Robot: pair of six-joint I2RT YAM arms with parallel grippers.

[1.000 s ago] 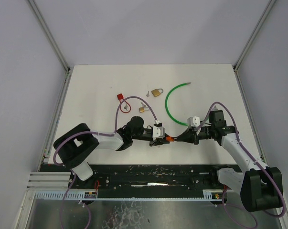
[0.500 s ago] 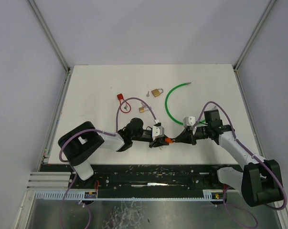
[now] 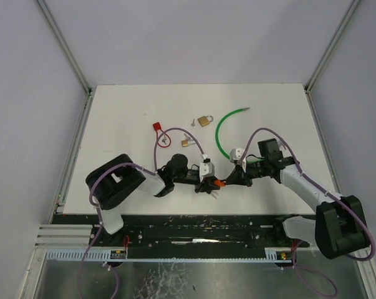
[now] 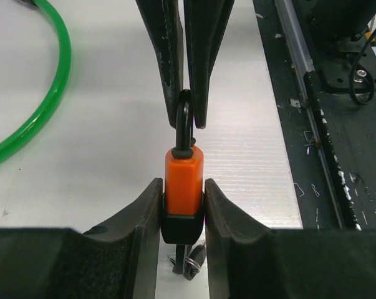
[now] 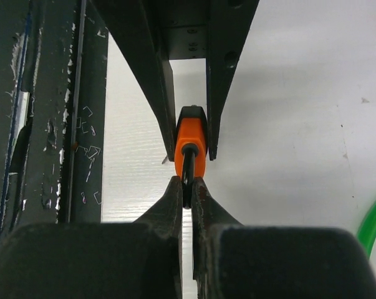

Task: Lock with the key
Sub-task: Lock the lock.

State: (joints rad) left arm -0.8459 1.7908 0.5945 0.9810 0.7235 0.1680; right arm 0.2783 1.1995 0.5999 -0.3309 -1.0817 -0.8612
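An orange padlock (image 3: pixel 219 183) with a black shackle is held between both grippers just above the table near its front edge. My left gripper (image 3: pixel 209 184) is shut on the padlock's orange body (image 4: pixel 183 180). A key on a small ring (image 4: pixel 189 264) sticks out of the padlock's underside. My right gripper (image 3: pixel 230 180) is shut on the black shackle (image 5: pixel 188 174), with the orange body (image 5: pixel 191 142) just beyond its fingertips. The two grippers face each other, tip to tip.
A green cable loop (image 3: pixel 224 134) lies behind the right gripper. A brass padlock (image 3: pixel 204 120), a smaller brass padlock (image 3: pixel 185 142), a loose key (image 3: pixel 192 123) and a red tag with a red ring (image 3: pixel 156 127) lie further back. The black front rail (image 3: pixel 200 225) runs below.
Both grippers with the orange padlock have stayed nearly in place. The right arm's elbow and wrist have swung left and back, closing toward the padlock.
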